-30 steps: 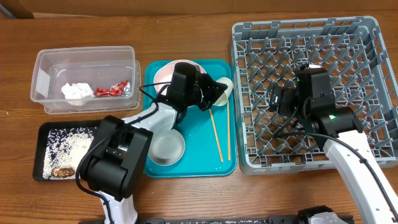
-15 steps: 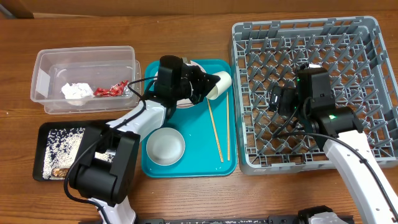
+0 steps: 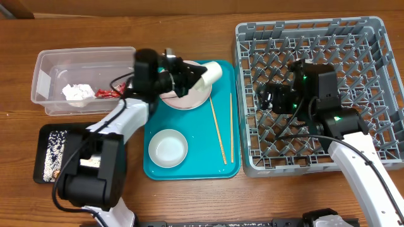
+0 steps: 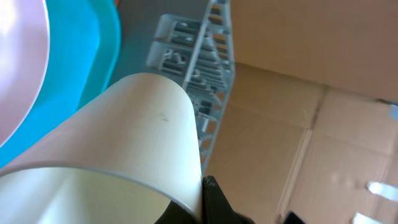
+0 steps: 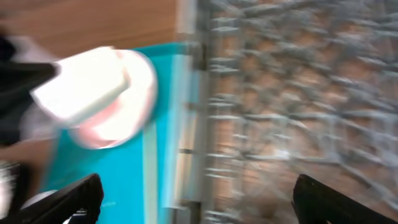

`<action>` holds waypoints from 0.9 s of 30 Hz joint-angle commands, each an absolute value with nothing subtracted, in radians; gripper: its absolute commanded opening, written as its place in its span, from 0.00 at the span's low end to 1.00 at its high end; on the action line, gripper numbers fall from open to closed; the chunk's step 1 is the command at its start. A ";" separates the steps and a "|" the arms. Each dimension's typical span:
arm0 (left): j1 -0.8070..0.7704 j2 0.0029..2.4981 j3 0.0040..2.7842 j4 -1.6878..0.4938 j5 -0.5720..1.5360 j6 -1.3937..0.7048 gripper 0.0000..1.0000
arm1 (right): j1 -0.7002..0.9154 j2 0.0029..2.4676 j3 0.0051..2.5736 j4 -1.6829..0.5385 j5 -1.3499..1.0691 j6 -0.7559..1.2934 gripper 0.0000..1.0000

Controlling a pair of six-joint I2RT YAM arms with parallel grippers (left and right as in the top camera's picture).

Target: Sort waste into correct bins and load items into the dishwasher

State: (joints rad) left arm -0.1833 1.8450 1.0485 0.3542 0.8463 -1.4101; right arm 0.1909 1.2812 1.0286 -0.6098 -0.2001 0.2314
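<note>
A wooden table (image 3: 189, 25) fills the overhead view, its brown grain running left to right, with darker streaks here and there. Near its middle lies a teal tray (image 3: 199, 142). The tray is rectangular, with rounded corners and a low raised rim, and its long sides run from the near edge toward the far one (the colour is a flat, even blue-green). In the far left corner of that view a pale tan corner of something (image 3: 11, 6) juts in, but what it is cannot be told. The left wrist view shows tan, cardboard-like panels (image 4: 311, 43) in the background, meeting at faint seams. The right wrist view is blurred, though the tray and the table wood both show.
</note>
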 commanded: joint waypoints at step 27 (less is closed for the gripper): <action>-0.235 1.800 1.045 1.266 1.559 -1.914 0.04 | 0.023 1.269 1.048 -0.445 -1.100 0.398 0.92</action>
State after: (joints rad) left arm -0.1993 1.8309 1.0401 1.2476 1.5478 -1.8771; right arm 0.0212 1.2800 1.0317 -0.4397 -1.1152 0.3813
